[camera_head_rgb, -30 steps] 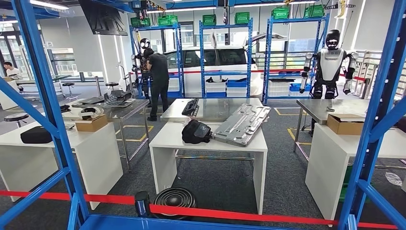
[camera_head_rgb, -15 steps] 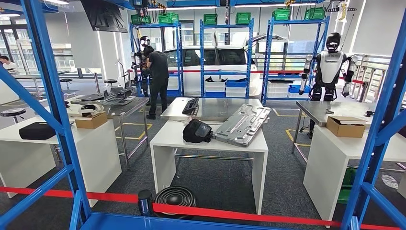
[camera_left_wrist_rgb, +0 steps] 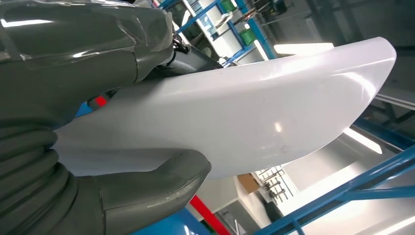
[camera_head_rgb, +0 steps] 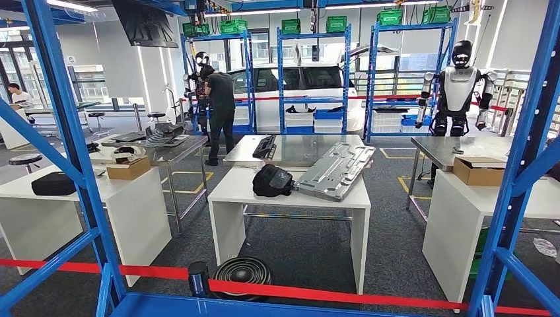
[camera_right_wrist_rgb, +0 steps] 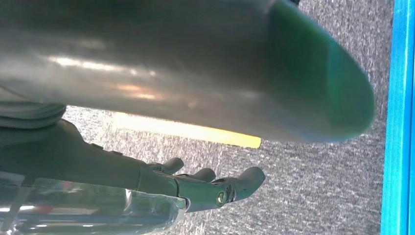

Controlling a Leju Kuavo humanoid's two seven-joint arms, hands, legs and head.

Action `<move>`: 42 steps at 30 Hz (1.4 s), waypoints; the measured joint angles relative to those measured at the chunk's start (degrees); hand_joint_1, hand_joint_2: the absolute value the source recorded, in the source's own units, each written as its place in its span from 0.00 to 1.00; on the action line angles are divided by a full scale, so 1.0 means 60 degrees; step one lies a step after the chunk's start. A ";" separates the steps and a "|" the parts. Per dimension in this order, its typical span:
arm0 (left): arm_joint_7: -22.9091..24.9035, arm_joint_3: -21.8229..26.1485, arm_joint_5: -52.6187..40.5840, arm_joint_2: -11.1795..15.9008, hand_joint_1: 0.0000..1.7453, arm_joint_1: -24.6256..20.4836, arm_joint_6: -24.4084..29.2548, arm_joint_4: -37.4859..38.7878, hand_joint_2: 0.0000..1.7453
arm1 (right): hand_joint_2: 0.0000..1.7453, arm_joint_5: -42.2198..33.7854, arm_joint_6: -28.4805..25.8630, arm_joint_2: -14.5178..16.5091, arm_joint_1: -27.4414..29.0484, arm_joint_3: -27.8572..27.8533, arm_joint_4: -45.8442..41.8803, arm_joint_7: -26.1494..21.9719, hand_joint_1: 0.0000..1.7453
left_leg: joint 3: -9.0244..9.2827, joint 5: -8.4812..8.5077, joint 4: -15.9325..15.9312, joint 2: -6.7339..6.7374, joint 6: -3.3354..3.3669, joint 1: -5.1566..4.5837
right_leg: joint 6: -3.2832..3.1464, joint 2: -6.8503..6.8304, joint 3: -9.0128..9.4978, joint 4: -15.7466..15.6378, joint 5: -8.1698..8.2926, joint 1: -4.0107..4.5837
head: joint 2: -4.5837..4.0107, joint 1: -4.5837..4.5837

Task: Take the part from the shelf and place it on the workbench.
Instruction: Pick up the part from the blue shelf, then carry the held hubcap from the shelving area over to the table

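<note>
1. from the left wrist camera i see my left hand [camera_left_wrist_rgb: 73, 122] holding a smooth white curved panel [camera_left_wrist_rgb: 254, 112], the part i am after; the thick grey thumb [camera_left_wrist_rgb: 161, 183] presses one face and the dark fingers [camera_left_wrist_rgb: 191, 56] sit against the other face.
2. the panel sticks out well past the hand, with blue shelf beams [camera_left_wrist_rgb: 342, 196] behind it.
3. from the right wrist camera my right hand [camera_right_wrist_rgb: 161, 186] holds nothing: its dark fingers [camera_right_wrist_rgb: 240, 183] are spread and only lightly bent, over grey carpet [camera_right_wrist_rgb: 303, 186] with a yellow floor line [camera_right_wrist_rgb: 195, 132]; its big grey thumb is blurred close to the lens.
4. through the head camera i look out between the blue shelf uprights [camera_head_rgb: 56, 132] at a white workbench [camera_head_rgb: 231, 191] straight ahead, which carries a black bag [camera_head_rgb: 272, 180] and a grey metal panel [camera_head_rgb: 337, 170], touching each other.
5. a red tape barrier [camera_head_rgb: 297, 294] runs across in front of the workbench.
</note>
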 joint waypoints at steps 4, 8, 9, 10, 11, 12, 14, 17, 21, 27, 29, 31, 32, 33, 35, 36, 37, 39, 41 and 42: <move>-0.0081 0.0029 0.0126 -0.0003 1.00 0.0075 0.0025 -0.0105 1.00 | 0.00 0.0000 -0.0039 -0.0011 0.0006 0.0001 0.0001 0.0000 0.00 | -0.1022 -0.1002 0.2189 -0.0001 -0.0175 0.0114 | -0.0046 -0.0003 -0.0019 0.0000 0.0003 0.0022 | 0.0000 -0.0034; -0.0151 0.0035 0.0332 -0.0007 1.00 0.0129 0.0027 -0.0177 1.00 | 0.00 0.0000 -0.0048 -0.0009 0.0003 0.0001 0.0001 0.0000 0.00 | -0.0613 -0.0349 0.1375 -0.0007 -0.0064 0.0098 | -0.0046 0.0017 0.0011 -0.0001 0.0004 0.0066 | 0.0000 -0.0042; -0.0169 0.0040 0.0380 -0.0010 1.00 0.0131 0.0027 -0.0228 1.00 | 0.00 0.0000 -0.0049 0.0007 -0.0004 0.0001 0.0001 0.0000 0.00 | -0.0258 -0.0081 0.0683 -0.0008 0.0020 0.0071 | -0.0042 0.0026 0.0021 -0.0003 0.0006 0.0078 | 0.0000 -0.0041; -0.0183 0.0047 0.0426 -0.0015 1.00 0.0132 0.0027 -0.0277 1.00 | 0.00 0.0000 -0.0051 0.0018 -0.0013 0.0001 0.0002 0.0000 0.00 | 0.0033 0.0108 0.0102 0.0000 0.0100 0.0033 | -0.0032 0.0032 0.0020 -0.0004 0.0009 0.0095 | 0.0000 -0.0038; -0.0201 0.0054 0.0476 -0.0023 1.00 0.0134 0.0027 -0.0320 1.00 | 0.00 0.0000 -0.0053 0.0028 -0.0021 0.0001 0.0004 0.0000 0.00 | 0.0213 0.0187 -0.0267 0.0007 0.0165 -0.0010 | -0.0016 0.0031 0.0010 -0.0005 0.0016 0.0095 | 0.0001 -0.0041; -0.0213 0.0063 0.0518 -0.0029 1.00 0.0141 0.0027 -0.0344 1.00 | 0.00 0.0000 -0.0055 0.0040 -0.0028 0.0001 0.0005 0.0000 0.00 | 0.0258 0.0163 -0.0386 0.0017 0.0199 -0.0047 | 0.0008 0.0023 -0.0001 -0.0013 0.0026 0.0085 | 0.0001 -0.0040; -0.0225 0.0090 0.0619 -0.0041 1.00 0.0166 0.0027 -0.0386 1.00 | 0.00 0.0000 -0.0057 0.0046 -0.0046 0.0001 0.0010 0.0000 0.00 | 0.0295 0.0229 -0.0505 0.0026 0.0258 -0.0056 | 0.0075 0.0003 -0.0011 -0.0041 0.0052 0.0076 | 0.0001 -0.0048; -0.0231 0.0120 0.0754 -0.0094 1.00 0.0192 0.0035 -0.0471 1.00 | 0.00 0.0000 -0.0033 0.0077 -0.0082 -0.0002 0.0054 -0.0010 0.00 | 0.0472 0.0440 -0.0829 0.0055 0.0383 0.0015 | 0.0076 -0.0019 -0.0309 0.0590 -0.0286 0.0107 | -0.0001 -0.0016; -0.0252 0.0129 0.0893 -0.0085 1.00 0.0220 -0.0100 -0.0483 1.00 | 0.00 0.0000 0.0029 0.0094 -0.0082 -0.0005 0.0141 -0.0022 0.00 | 0.0440 0.0477 -0.0845 0.0065 0.0411 -0.0017 | 0.0115 -0.0021 -0.1194 0.2506 -0.0991 0.0075 | 0.0001 0.0027; -0.0318 0.0181 0.1073 0.0010 1.00 0.0199 -0.0239 -0.0480 1.00 | 0.00 0.0000 0.0054 0.0116 -0.0103 -0.0060 0.0202 -0.0068 0.00 | 0.0305 0.0306 -0.0514 0.0040 0.0166 -0.0035 | 0.0279 -0.0009 0.0046 -0.0038 -0.0038 0.0000 | 0.0000 0.0047; -0.0321 0.0198 0.1057 0.0025 1.00 0.0202 -0.0240 -0.0486 1.00 | 0.00 0.0000 0.0076 0.0125 -0.0103 -0.0075 0.0211 -0.0067 0.00 | 0.0255 0.0292 -0.0469 0.0037 0.0107 -0.0020 | 0.0122 0.0010 0.0026 -0.0021 -0.0013 0.0017 | 0.0000 0.0027; -0.0321 0.0233 0.1037 0.0031 1.00 0.0201 -0.0239 -0.0492 1.00 | 0.00 0.0000 0.0105 0.0136 -0.0102 -0.0082 0.0221 -0.0066 0.00 | 0.0137 0.0108 -0.0226 0.0029 0.0019 0.0022 | 0.0040 0.0013 0.0029 -0.0040 0.0015 -0.0017 | 0.0000 0.0011; -0.0321 0.0253 0.1033 0.0033 1.00 0.0200 -0.0239 -0.0495 1.00 | 0.00 0.0000 0.0117 0.0141 -0.0105 -0.0086 0.0229 -0.0066 0.00 | -0.0031 -0.0125 0.0144 0.0023 -0.0040 0.0048 | 0.0003 0.0013 0.0029 -0.0049 0.0030 -0.0040 | 0.0000 0.0000; -0.0318 0.0264 0.1034 0.0034 1.00 0.0202 -0.0240 -0.0495 1.00 | 0.00 0.0000 0.0127 0.0143 -0.0106 -0.0088 0.0237 -0.0066 0.00 | -0.0291 -0.0435 0.0709 0.0020 -0.0098 0.0075 | -0.0018 0.0012 0.0020 -0.0049 0.0036 -0.0034 | 0.0000 -0.0014; -0.0309 0.0273 0.1047 0.0042 1.00 0.0219 -0.0253 -0.0496 1.00 | 0.00 0.0001 0.0143 0.0145 -0.0103 -0.0090 0.0255 -0.0066 0.00 | -0.0861 -0.0964 0.1942 0.0020 -0.0172 0.0131 | -0.0040 0.0009 -0.0006 -0.0046 0.0044 -0.0022 | 0.0000 -0.0027; -0.0301 0.0274 0.1060 0.0049 1.00 0.0231 -0.0261 -0.0496 1.00 | 0.00 0.0002 0.0151 0.0146 -0.0101 -0.0090 0.0263 -0.0066 0.00 | -0.1007 -0.1024 0.2257 0.0020 -0.0182 0.0150 | -0.0040 0.0008 -0.0012 -0.0045 0.0045 -0.0017 | 0.0000 -0.0029; -0.0297 0.0278 0.1078 0.0060 1.00 0.0241 -0.0268 -0.0496 1.00 | 0.00 0.0003 0.0160 0.0147 -0.0101 -0.0090 0.0272 -0.0066 0.00 | -0.0970 -0.0900 0.2203 0.0020 -0.0174 0.0161 | -0.0040 0.0009 -0.0008 -0.0045 0.0046 -0.0013 | 0.0000 -0.0032; -0.0292 0.0295 0.1108 0.0078 1.00 0.0249 -0.0280 -0.0497 1.00 | 0.00 0.0004 0.0179 0.0159 -0.0105 -0.0090 0.0287 -0.0066 0.00 | -0.0384 -0.0281 0.1093 0.0005 -0.0094 0.0161 | -0.0034 0.0022 0.0022 -0.0046 0.0050 -0.0008 | 0.0000 -0.0036; -0.0293 0.0325 0.1129 0.0092 1.00 0.0249 -0.0308 -0.0503 1.00 | 0.00 0.0004 0.0202 0.0201 -0.0120 -0.0092 0.0297 -0.0064 0.00 | 0.0225 0.0130 -0.0086 -0.0013 0.0016 0.0111 | 0.0004 0.0031 0.0021 -0.0046 0.0070 0.0017 | 0.0001 -0.0037; -0.0293 0.0338 0.1139 0.0096 1.00 0.0251 -0.0332 -0.0505 1.00 | 0.00 0.0004 0.0212 0.0220 -0.0130 -0.0093 0.0302 -0.0059 0.00 | 0.0348 0.0180 -0.0356 -0.0018 0.0055 0.0076 | 0.0039 0.0030 0.0000 -0.0045 0.0090 0.0023 | 0.0001 -0.0035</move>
